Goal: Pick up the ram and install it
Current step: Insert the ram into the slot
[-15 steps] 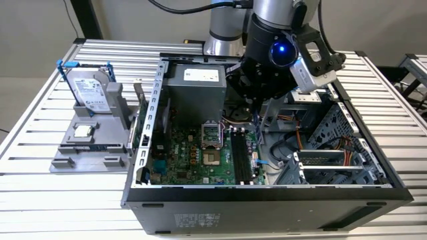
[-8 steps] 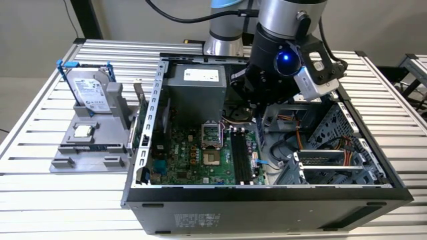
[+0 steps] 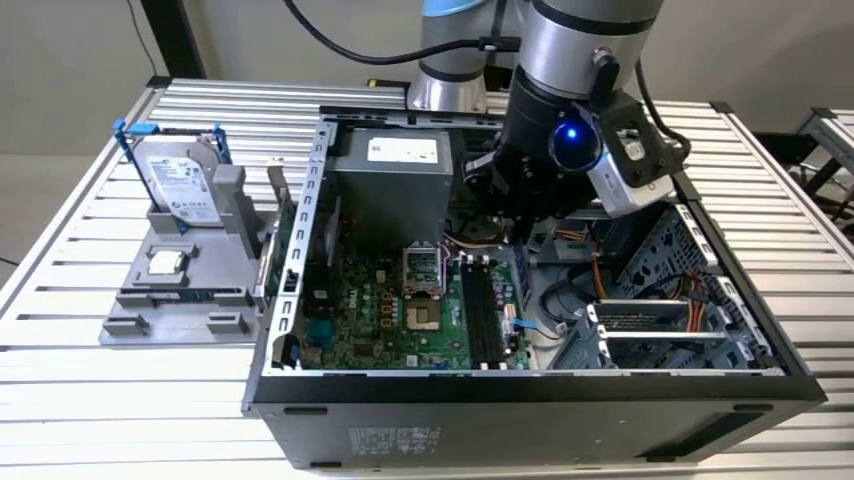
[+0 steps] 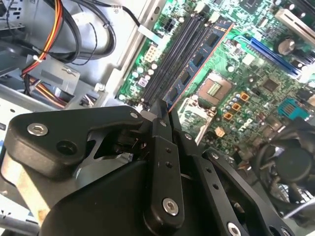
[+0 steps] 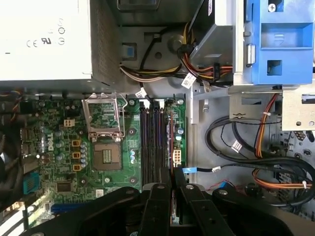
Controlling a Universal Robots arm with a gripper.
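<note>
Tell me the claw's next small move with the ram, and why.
Probably ease straight down a little. In the second wrist view the claw is shut on the ram, which runs parallel to the black memory slots and close beside them. Whether its edge is already in a slot cannot be told, so move gently.

Silver-grey arm [image 3: 574,40] w/ black wrist sect., blue light [image 3: 571,135] & black cable [image 3: 347,40]; matte black claw [image 4: 161,107] w/ silver screws [image 4: 170,207].
</note>
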